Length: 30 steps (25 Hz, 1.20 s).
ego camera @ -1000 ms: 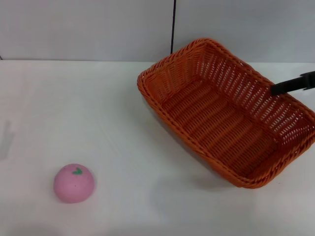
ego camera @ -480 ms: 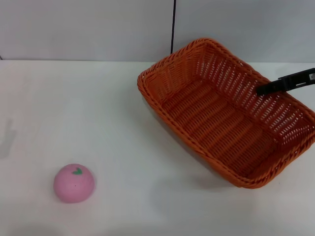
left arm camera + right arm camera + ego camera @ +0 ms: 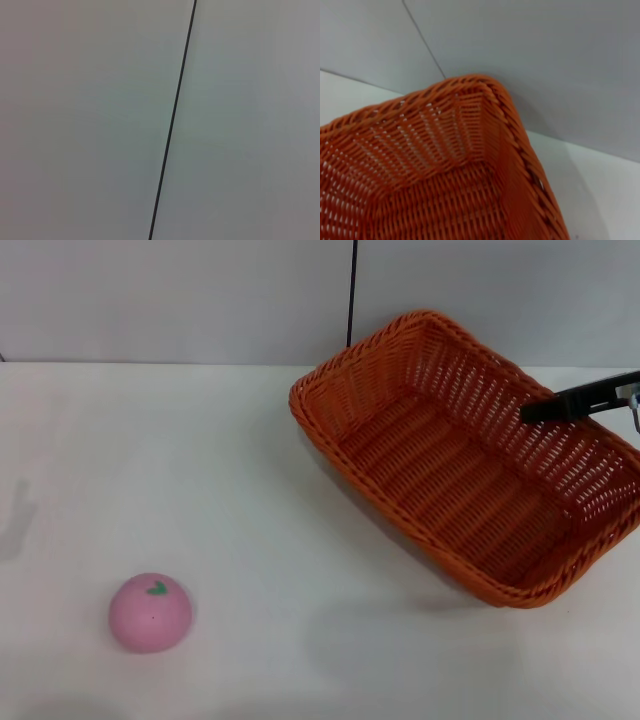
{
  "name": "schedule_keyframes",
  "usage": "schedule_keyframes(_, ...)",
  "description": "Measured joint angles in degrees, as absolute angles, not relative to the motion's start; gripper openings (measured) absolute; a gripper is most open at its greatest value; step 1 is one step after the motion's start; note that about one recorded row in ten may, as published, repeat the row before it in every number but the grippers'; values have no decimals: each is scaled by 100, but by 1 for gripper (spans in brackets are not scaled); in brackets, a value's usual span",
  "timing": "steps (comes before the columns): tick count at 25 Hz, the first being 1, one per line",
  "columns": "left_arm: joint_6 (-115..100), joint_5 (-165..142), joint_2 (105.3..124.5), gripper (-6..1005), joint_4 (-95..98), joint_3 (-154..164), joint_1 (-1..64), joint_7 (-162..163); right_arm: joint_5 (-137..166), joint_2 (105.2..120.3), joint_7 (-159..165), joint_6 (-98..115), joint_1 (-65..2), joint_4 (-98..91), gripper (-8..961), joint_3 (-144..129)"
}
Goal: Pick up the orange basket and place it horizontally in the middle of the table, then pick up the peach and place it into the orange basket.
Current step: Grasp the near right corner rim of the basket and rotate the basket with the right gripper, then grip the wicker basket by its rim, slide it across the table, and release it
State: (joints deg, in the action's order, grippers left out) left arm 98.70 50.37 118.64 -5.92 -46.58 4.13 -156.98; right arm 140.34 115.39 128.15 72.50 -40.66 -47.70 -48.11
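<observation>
The orange basket (image 3: 470,470) lies askew at the right of the white table (image 3: 200,460), its near side raised above its shadow. My right gripper (image 3: 537,408) comes in from the right edge; one black finger lies over the inside of the basket's far right wall, the other is hidden behind the weave. The right wrist view looks down into a corner of the basket (image 3: 445,165). The pink peach (image 3: 150,612), with a green leaf mark on top, sits alone at the front left of the table. My left gripper is out of view.
A grey wall with a thin black vertical seam (image 3: 351,295) stands behind the table. The left wrist view holds only that wall and the seam (image 3: 172,120). Bare tabletop lies between the peach and the basket.
The right gripper's finger reached in over the basket's right wall. The basket has since shifted slightly right and up, its near side lifting off the table. The peach has not moved.
</observation>
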Motion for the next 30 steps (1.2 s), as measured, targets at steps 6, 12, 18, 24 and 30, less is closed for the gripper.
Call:
schedule_keyframes(6,9901,5036,11865,811,-591,-4658,385,-15697,13851,11553,12331,7246,-4007,-4839,206,-4797)
schedule_keyframes(12,9918,5036,11865,810,-580,-4658,354,-15697,13844,11610,11153,7619,-4036,-4978,159,-4836)
schedule_keyframes(18,9996,5027,11866,808,-533,-4584,294,-15697,13789,11743,9625,8060,-4067,-5327,170,-4845)
schedule_keyframes(24,10243,5026,11861,807,-525,-4415,157,-15702,13745,11706,8430,8587,-4247,-5434,180,-4851)
schedule_keyframes(30,10508,5028,11875,805,-616,-4142,12,-15710,13759,11687,7330,8838,-4356,-5501,190,-4958)
